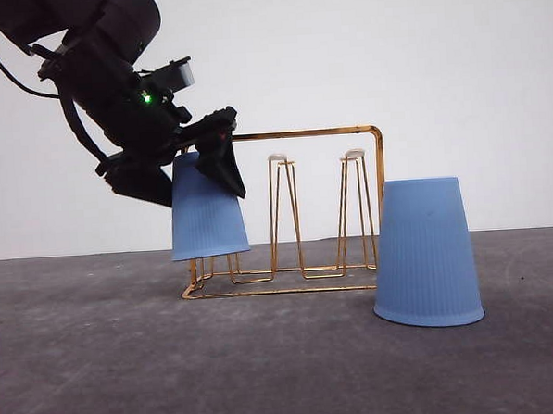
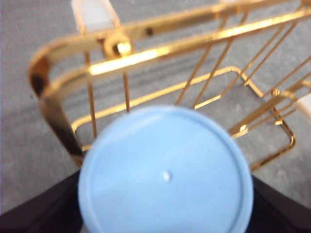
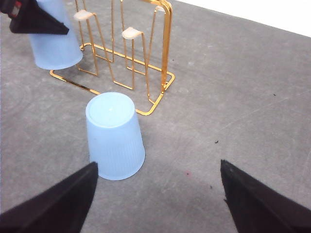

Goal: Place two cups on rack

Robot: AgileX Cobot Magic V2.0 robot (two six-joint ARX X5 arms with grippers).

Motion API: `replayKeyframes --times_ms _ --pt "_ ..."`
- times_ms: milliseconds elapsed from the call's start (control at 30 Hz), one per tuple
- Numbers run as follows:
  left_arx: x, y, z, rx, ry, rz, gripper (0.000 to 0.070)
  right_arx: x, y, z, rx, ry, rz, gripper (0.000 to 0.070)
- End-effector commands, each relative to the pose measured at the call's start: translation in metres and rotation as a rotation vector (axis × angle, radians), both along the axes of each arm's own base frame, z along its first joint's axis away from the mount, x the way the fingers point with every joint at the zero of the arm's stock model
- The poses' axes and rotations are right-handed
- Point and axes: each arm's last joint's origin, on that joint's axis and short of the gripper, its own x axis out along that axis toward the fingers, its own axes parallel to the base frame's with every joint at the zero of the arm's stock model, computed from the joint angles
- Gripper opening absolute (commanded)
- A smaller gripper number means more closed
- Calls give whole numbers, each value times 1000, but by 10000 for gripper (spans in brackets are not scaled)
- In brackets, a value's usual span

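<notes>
Rack [image 1: 345, 274]: gold wire, stood upright on the grey worktop [image 1: 99, 365]; its arched top bar ran level, and white-tipped hairpin prongs [image 1: 278, 158] rose inside the frame.
Held cup [image 1: 205, 211]: light blue, ribbed, upside down with the mouth facing the worktop; it hung at the rack's left end as the front view showed it, tilted a little, its rim above the rack's base wire. Whether a prong was already inside it could not be told.
Held cup, left wrist view: its closed round bottom [image 2: 165, 174] faced the camera, with the rack's bent corner and top bar just beyond it.
Left end effector [image 1: 200, 160]: closed around the held cup near its closed upper end, one dark finger lying down the cup's side nearest the rack.
Second cup [image 1: 426, 253]: same blue, upside down on the worktop, just beside the rack's right end and in front of it; from the front it overlapped the rack's right upright, and the right wrist view showed a small gap between them.
Right end effector [image 3: 158, 194]: fingers spread wide, holding nothing, hovering on the near side of the second cup, away from the rack.
Right wrist view: the second cup [image 3: 115, 137] stood near the rack's corner [image 3: 160, 97].
</notes>
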Motion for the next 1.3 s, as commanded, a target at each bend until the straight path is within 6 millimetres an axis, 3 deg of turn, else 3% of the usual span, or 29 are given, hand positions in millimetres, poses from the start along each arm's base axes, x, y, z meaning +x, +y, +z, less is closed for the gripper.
replayKeyframes --times_ms 0,233,333,633,800,1167,1267 --pt "3 -5 10 -6 1 -10 555 1 0 3 -3 -18 5 509" --pt "-5 -1 61 54 133 -12 548 1 0 3 -3 -17 5 509" --pt "-14 4 81 75 190 -6 503 1 0 3 -3 -17 5 509" --pt "-56 25 102 47 243 -13 388 3 3 2 22 9 51 511" --pt "-90 42 90 13 184 -8 386 13 8 -4 52 84 128 511" --pt "-174 89 19 -120 114 100 387 59 28 -20 66 175 185 513" --pt "-189 95 4 -112 125 99 387 74 37 -29 59 203 202 564"
